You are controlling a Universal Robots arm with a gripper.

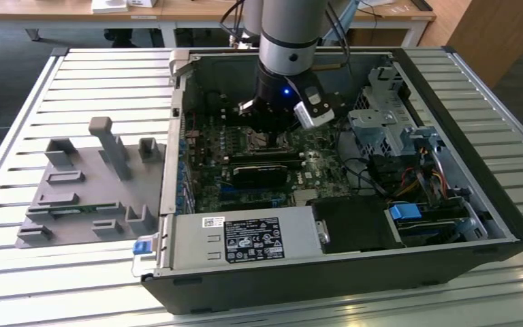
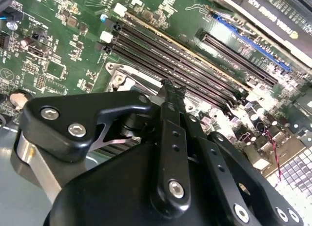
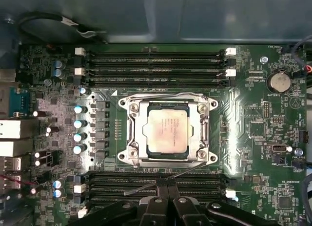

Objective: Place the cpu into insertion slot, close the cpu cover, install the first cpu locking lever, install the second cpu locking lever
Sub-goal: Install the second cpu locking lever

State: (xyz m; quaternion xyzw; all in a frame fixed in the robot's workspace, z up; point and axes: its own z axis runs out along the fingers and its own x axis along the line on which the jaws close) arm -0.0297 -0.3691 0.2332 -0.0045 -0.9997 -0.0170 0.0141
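The cpu, a silver-grey square chip, lies in the insertion slot on the green motherboard. The cpu cover, a metal frame, lies flat around it. A thin metal locking lever slants out from the socket's edge over the memory slots. My gripper is shut, its tips right at that lever; whether they touch it I cannot tell. In the second wrist view the gripper ends beside the socket's corner bracket. In the exterior view the gripper reaches down into the open computer case over the socket.
Memory slots run along both sides of the socket. A dark expansion card, the power supply and a drive cage with cables crowd the case. A grey fixture plate lies on the slatted table at the exterior view's left.
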